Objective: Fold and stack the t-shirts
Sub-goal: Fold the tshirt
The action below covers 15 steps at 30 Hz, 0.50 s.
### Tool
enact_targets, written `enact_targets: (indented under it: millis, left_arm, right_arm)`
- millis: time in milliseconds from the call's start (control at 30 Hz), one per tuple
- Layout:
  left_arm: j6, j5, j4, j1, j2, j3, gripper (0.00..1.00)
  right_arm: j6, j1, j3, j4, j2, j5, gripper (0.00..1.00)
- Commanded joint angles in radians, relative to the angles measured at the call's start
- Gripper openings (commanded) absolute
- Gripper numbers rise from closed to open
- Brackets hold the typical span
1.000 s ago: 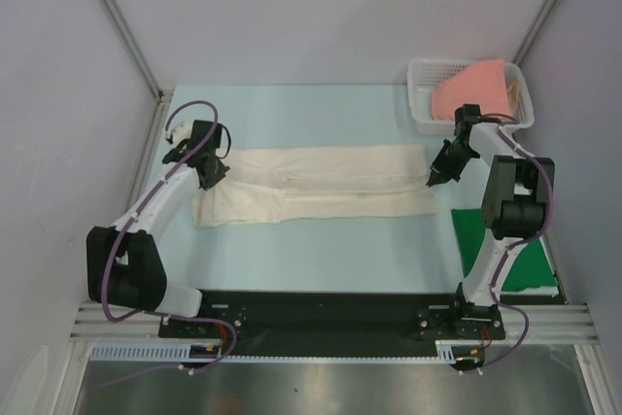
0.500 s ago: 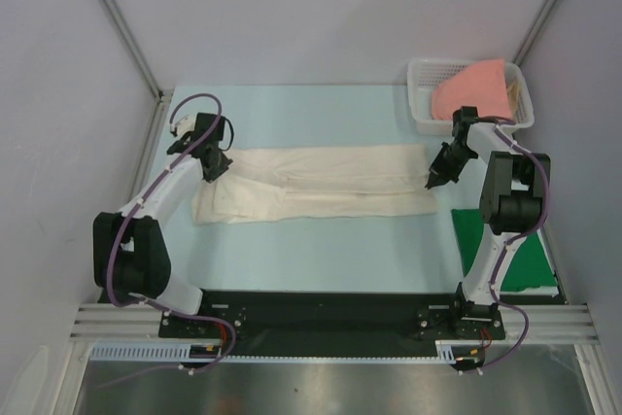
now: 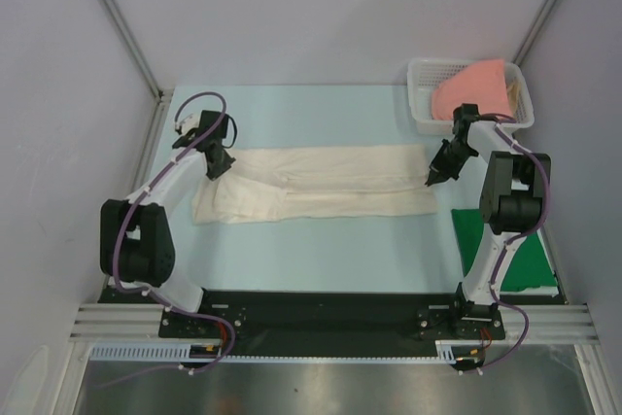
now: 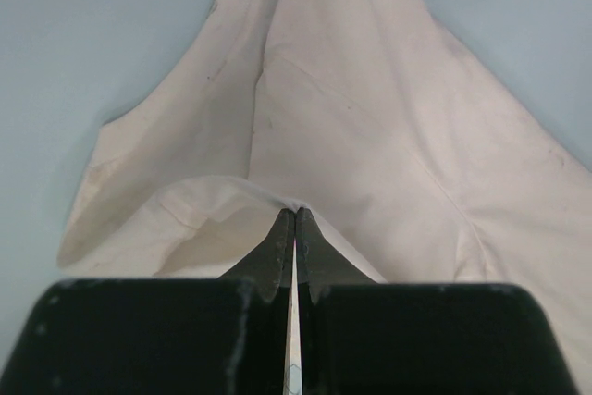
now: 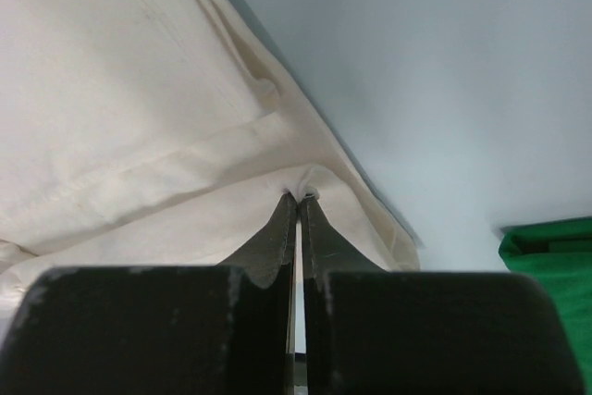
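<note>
cream-white t-shirt (image 3: 311, 182) lay as a long, flat band across the middle of the pale blue table (image 3: 321, 250), running left to right between the two arms. its cloth was soft, matte cotton, with shallow creases and faint seam lines along its length. its left end flared into a wider, uneven flap.

left gripper (image 3: 216, 170) was at the shirt's far left corner. in the left wrist view the two dark, tapered fingers were pressed together around a thin raised ridge of the cream cloth (image 4: 370, 136), the pinch point (image 4: 294, 215) lifting a small tent of fabric off the table.

right gripper (image 3: 432, 177) was at the shirt's right end. in the right wrist view its fingers were likewise closed tight (image 5: 298, 199) on a puckered fold of the cream cloth (image 5: 120, 90), beside a stitched hem with a rolled edge.

dark green t-shirt (image 3: 533, 264) lay flat at the near right of the table, partly behind the right arm; its corner showed in the right wrist view (image 5: 550, 265). salmon-pink t-shirt (image 3: 476, 89) sat bunched in a white plastic lattice basket (image 3: 420, 94) at the far right corner.
</note>
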Motion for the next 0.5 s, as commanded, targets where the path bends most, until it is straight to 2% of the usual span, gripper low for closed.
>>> enact_targets:
  millis: [0, 200, 267, 300, 333, 367, 400, 467]
  left_arm:
    - [0.024, -0.028, 0.016, 0.014, 0.019, 0.065, 0.00]
    - [0.053, -0.005, 0.022, 0.014, 0.076, 0.110, 0.00]
    - [0.066, 0.000, 0.021, 0.014, 0.096, 0.127, 0.00]
    - [0.072, 0.000, 0.021, 0.015, 0.102, 0.131, 0.01]
    - [0.081, -0.001, 0.019, 0.014, 0.107, 0.139, 0.04]
    - [0.096, -0.012, 0.012, 0.014, 0.113, 0.160, 0.20]
    - [0.100, -0.027, -0.043, 0.014, 0.130, 0.180, 0.28]
    - [0.115, -0.069, -0.076, 0.014, 0.131, 0.219, 0.39]
  right_arm:
    - [-0.008, -0.010, 0.050, -0.006, 0.024, 0.001, 0.01]
    - [-0.006, -0.013, 0.058, -0.003, 0.032, -0.005, 0.04]
    - [-0.009, -0.014, 0.073, -0.006, 0.035, -0.013, 0.09]
    - [-0.009, -0.014, 0.081, -0.007, 0.032, -0.018, 0.15]
    - [-0.012, -0.011, 0.090, -0.021, 0.032, -0.016, 0.21]
    - [-0.015, -0.008, 0.113, -0.029, 0.025, -0.010, 0.28]
    - [-0.026, -0.004, 0.124, -0.052, 0.006, 0.011, 0.39]
    - [-0.038, 0.015, 0.147, -0.070, -0.026, 0.040, 0.48]
